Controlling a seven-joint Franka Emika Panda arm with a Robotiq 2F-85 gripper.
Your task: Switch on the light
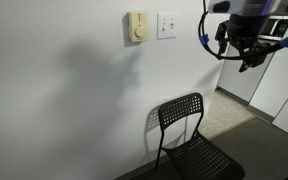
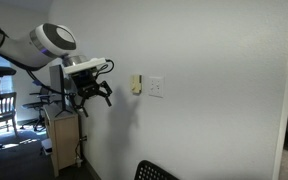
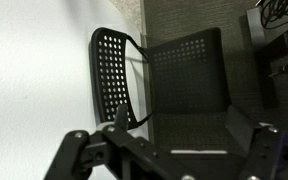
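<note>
A white light switch plate (image 1: 166, 25) is on the white wall, with a cream dial control (image 1: 136, 27) beside it. Both show in the other exterior view too, the switch (image 2: 156, 88) and the dial (image 2: 136, 85). My gripper (image 1: 242, 45) hangs in the air away from the wall, apart from the switch, and also shows in an exterior view (image 2: 92, 92). In the wrist view the two fingers (image 3: 184, 128) are spread apart with nothing between them. The wrist view looks down at the chair, and the switch is out of that view.
A black perforated metal chair (image 1: 189, 135) stands against the wall below the switch; it fills the wrist view (image 3: 174, 75). White cabinets (image 1: 284, 85) stand near the arm. A wooden stand (image 2: 64, 140) and desk clutter sit behind the arm.
</note>
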